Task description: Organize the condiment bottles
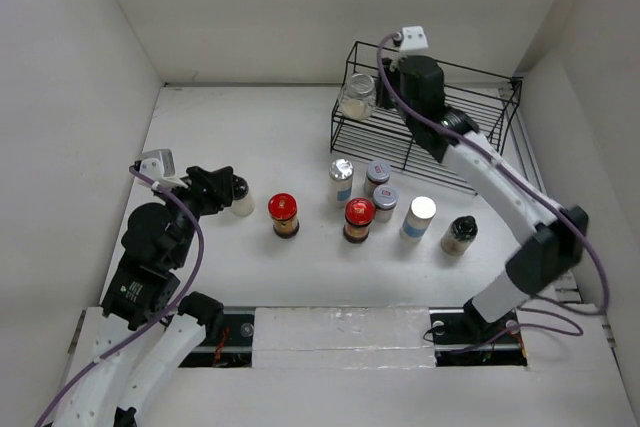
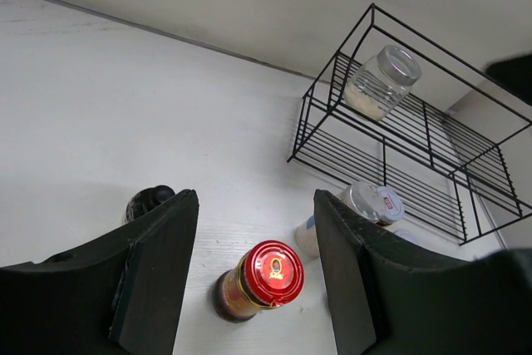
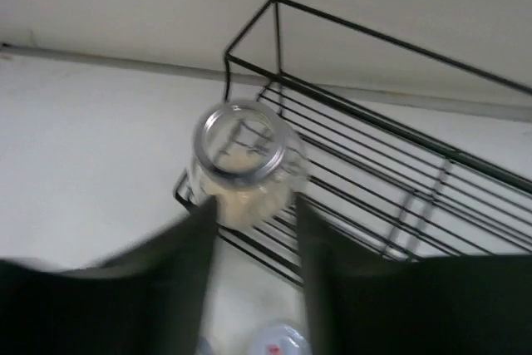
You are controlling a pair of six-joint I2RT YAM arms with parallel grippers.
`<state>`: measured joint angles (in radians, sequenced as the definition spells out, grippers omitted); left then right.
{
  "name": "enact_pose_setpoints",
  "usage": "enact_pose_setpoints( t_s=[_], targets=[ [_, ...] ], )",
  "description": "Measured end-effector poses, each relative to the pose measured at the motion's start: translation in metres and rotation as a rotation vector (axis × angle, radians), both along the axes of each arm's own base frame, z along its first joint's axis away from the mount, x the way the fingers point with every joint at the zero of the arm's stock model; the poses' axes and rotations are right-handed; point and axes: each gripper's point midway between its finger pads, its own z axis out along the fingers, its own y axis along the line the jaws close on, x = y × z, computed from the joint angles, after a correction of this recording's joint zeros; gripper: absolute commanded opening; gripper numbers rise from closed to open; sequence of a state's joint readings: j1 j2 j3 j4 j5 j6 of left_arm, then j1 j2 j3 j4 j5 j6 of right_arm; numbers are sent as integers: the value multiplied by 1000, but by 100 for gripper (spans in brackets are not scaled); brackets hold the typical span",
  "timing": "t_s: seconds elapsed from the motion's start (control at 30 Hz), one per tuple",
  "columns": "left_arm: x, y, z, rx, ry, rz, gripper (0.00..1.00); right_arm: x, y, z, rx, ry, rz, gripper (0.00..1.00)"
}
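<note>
Left gripper (image 2: 253, 205): nearest thing in my left wrist view; jaws partway apart with nothing between them, well above the table (image 1: 200, 137).
Black-lidded jar (image 1: 240, 197): pale contents, upright, just outside my left finger.
Red-lidded jar (image 2: 258, 284): ahead of the left jaws and apart from them.
Right gripper (image 3: 253, 215): blurred, with its jaws partly closed beside the racked jar and nothing between them.
Racked jar (image 3: 245, 160): clear glass, silver lid, pale contents, upright at the left end of the wire rack's (image 1: 395, 152) upper shelf.
Loose stock: six more jars on the table before the rack, among them a second red-lidded jar (image 1: 359, 219) and a silver-lidded jar (image 1: 341, 182).
Step in hand, my reading: moving away from the racked jar, already set down. I would confirm it stands flat across the wires, then keep moving away to the next jar on the table.
Writing: gold emblem on the red lid, a red mark on a white-lidded jar (image 2: 388, 202), and blue on one label; none is legible.
</note>
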<state>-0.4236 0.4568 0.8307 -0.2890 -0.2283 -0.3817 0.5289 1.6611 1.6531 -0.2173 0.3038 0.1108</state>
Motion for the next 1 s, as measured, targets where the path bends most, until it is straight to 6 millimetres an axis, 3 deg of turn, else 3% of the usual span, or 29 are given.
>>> enact_pose_setpoints(
  t_s=[0.03, 0.1, 0.13, 0.17, 0.2, 0.27, 0.33, 0.47, 0.57, 0.7, 1.0],
  targets=[
    [0, 0, 0, 0, 1, 0, 53, -18, -10, 5, 6, -10, -13, 12],
    [0, 0, 0, 0, 1, 2, 51, -60, -28, 11, 38, -47, -27, 13],
    [1, 0, -1, 1, 3, 3, 48, -82, -36, 8, 53, -51, -29, 21],
    [1, 0, -1, 2, 5, 3, 48, -103, -41, 3, 74, -56, -30, 54],
    [2, 0, -2, 4, 8, 4, 48, -120, -47, -6, 94, -52, -34, 68],
    [3, -1, -3, 6, 14, 5, 48, -149, -58, -35, 89, -9, -42, 90],
    [5, -1, -5, 9, 21, 4, 50, -166, -67, -62, 73, 53, -65, 96],
    [8, -4, -9, 16, 38, 0, 51, -188, -80, -115, -1, 206, -120, 98],
    [8, -4, -10, 16, 41, 0, 52, -200, -90, -142, -41, 272, -154, 99],
    [8, -4, -9, 15, 38, -4, 52, -205, -101, -165, -77, 328, -201, 98],
    [3, -5, -4, 5, 20, -19, 52, -202, -113, -200, -108, 414, -274, 77]
  ],
)
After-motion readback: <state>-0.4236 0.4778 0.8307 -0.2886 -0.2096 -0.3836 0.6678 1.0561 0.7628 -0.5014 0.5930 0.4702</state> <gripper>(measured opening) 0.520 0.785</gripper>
